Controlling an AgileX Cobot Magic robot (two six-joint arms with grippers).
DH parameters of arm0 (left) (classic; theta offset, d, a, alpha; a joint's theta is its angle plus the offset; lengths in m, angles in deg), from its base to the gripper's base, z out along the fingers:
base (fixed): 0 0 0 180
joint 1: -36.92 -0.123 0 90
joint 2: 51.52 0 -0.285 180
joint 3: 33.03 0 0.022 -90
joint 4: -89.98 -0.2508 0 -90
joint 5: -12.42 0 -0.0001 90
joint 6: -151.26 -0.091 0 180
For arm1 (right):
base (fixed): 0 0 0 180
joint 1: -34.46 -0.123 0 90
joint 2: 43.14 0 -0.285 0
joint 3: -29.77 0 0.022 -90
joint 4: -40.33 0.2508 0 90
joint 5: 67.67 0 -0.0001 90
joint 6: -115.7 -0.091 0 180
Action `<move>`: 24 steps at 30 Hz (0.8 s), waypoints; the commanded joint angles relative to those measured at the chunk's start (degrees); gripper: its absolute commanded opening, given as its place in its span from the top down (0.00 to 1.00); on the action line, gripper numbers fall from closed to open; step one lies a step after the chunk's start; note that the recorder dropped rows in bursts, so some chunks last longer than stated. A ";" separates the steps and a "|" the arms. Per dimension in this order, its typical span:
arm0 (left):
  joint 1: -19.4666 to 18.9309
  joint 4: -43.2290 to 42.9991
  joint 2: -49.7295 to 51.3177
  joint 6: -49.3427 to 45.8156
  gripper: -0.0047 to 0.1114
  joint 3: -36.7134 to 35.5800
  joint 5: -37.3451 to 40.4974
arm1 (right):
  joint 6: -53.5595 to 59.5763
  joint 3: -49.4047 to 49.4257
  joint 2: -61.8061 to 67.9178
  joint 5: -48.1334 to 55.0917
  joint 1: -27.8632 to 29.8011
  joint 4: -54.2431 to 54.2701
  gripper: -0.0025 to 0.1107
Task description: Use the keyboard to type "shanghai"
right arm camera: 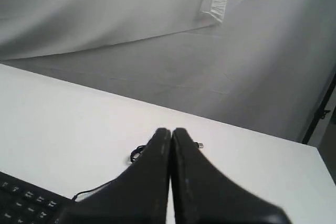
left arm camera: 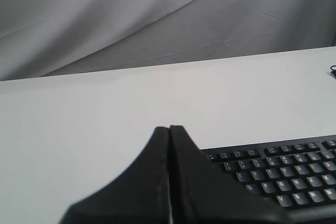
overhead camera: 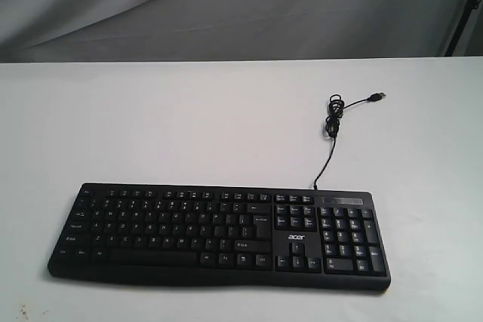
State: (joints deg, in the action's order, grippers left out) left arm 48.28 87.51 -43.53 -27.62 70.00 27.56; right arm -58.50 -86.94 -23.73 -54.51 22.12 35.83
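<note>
Keyboard (overhead camera: pixel 219 235), black Acer with number pad, lies along the near edge of the white bench (overhead camera: pixel 151 126); its USB cable (overhead camera: pixel 330 152) trails toward the far edge. Left gripper (left arm camera: pixel 169 129) and right gripper (right arm camera: pixel 171 130): jaws pressed together, holding nothing.

My left wrist feed: left gripper (left arm camera: pixel 169 128) fills the near foreground, black, jaws pressed flat together with only a thin seam between them, nothing held. Its tips show against the bare white table (left arm camera: pixel 94 129). One end of the black keyboard (left arm camera: pixel 278 174) shows just beside the gripper, partly hidden behind it; white key legends visible but too blurred for me to read. Beyond the table's far edge hangs creased grey cloth (left arm camera: pixel 157 19). A scrap of black cable (left arm camera: pixel 333 71) lies at the frame's edge, well apart from the gripper.
</note>
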 commanded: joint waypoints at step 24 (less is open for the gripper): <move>0.23 -0.04 -0.20 0.16 0.96 -0.25 -0.28 | -23.87 -40.89 78.51 0.83 -47.08 -7.25 0.98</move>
State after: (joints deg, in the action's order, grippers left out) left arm 48.28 87.51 -43.53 -27.62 70.00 27.56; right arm -82.45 -122.12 50.20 -57.41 -23.97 28.36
